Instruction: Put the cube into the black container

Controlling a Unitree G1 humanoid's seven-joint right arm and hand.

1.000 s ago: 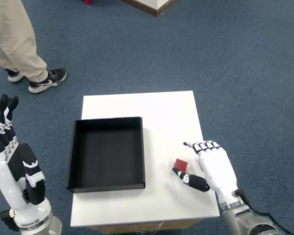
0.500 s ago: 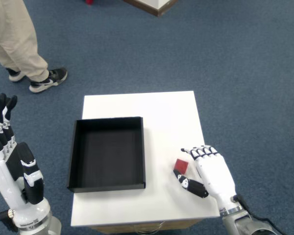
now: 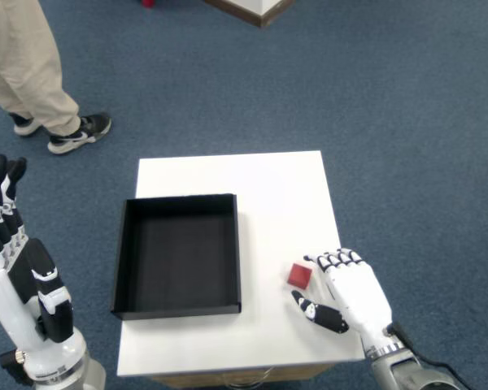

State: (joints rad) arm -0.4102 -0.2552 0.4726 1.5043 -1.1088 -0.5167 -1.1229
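— Red, the small cube (image 3: pixel 300 275): where did it sit?

— On the white table (image 3: pixel 268 183), near its right edge, just left of the right hand (image 3: pixel 347 289), whose fingers were spread, grasping nothing; the black rectangular container (image 3: pixel 178 254) lay further left.

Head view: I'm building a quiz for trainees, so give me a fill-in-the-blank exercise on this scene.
1. The cube is colored ____.
2. The cube rests on the white ____, outside the black container.
3. The black container holds ____.
4. The right hand is beside the cube, on the side ____ from the container.

Missing words: red; table; nothing; away
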